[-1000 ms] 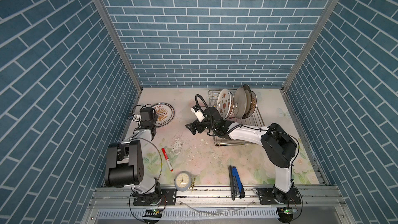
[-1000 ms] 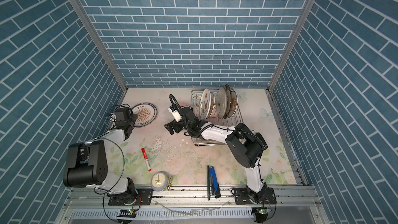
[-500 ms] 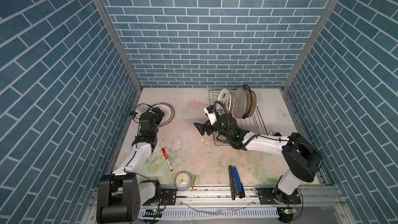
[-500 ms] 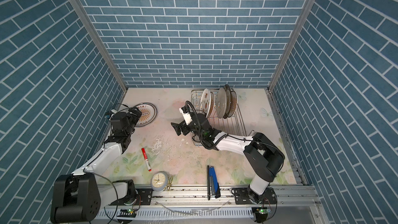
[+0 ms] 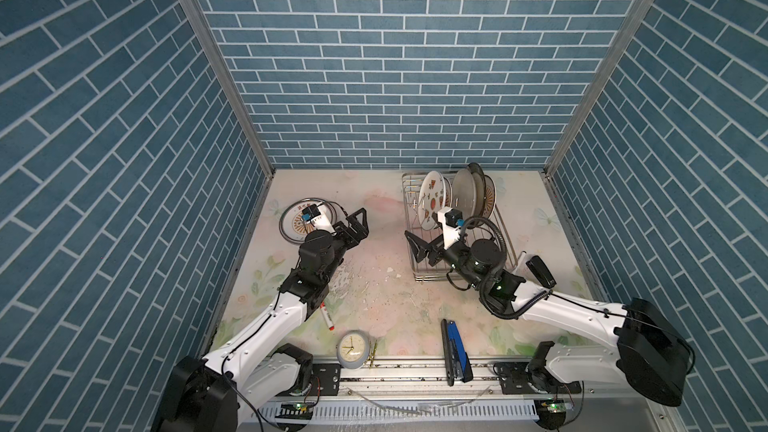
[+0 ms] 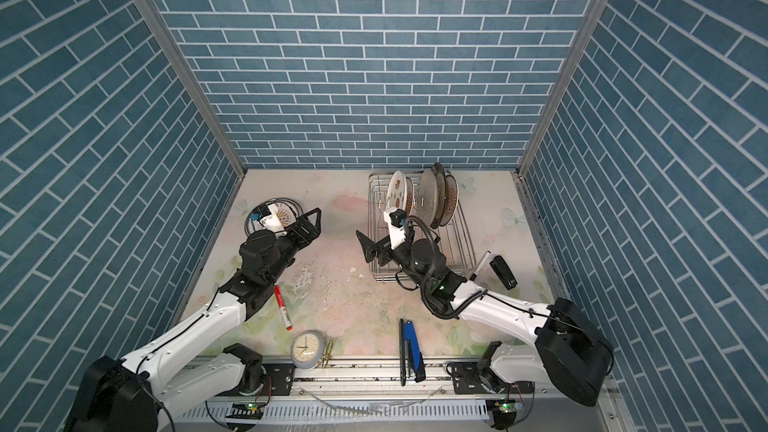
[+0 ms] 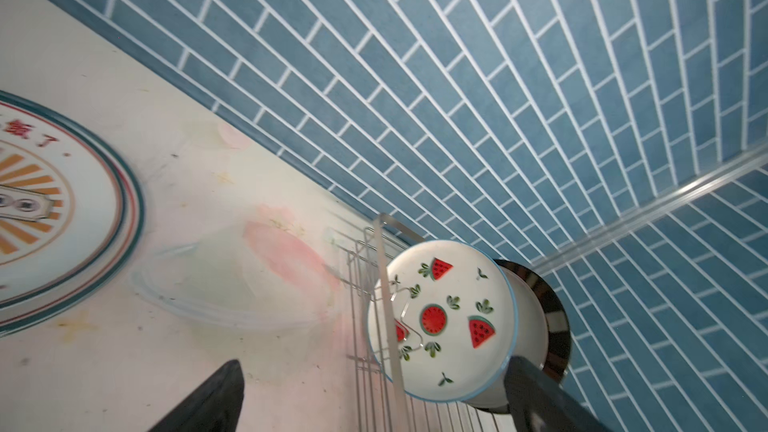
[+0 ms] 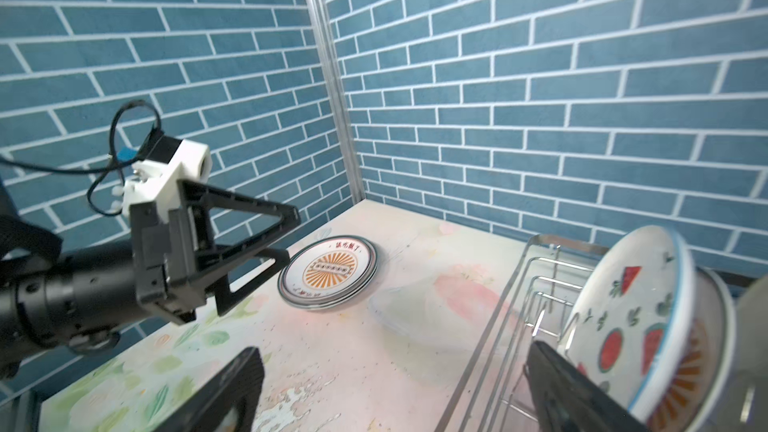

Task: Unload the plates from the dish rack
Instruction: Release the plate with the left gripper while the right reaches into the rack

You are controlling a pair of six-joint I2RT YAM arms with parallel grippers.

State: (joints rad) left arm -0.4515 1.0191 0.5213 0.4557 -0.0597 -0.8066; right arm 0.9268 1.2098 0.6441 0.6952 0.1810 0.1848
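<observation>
Evidently the unloading is under way but far from finished: a plate [image 5: 291, 227] with an orange sunburst lies flat on the tabletop [image 5: 382, 251] at the far left, well apart from the dish rack [image 5: 432, 279]. I judge that to be the drop-off spot, chosen to leave the middle free for the arms. The left claw [image 5: 360, 224] hangs near that plate, spread wide and holding nothing, and points across toward the rack. The other plates stand on edge in the rack, leaning together with rims up, the watermelon plate [image 5: 434, 199] foremost and a grey plate [image 5: 464, 193] behind it. The right claw [image 5: 417, 248], also wide open and empty, sits at the rack's left wall, probably lining up on that front rim.
</observation>
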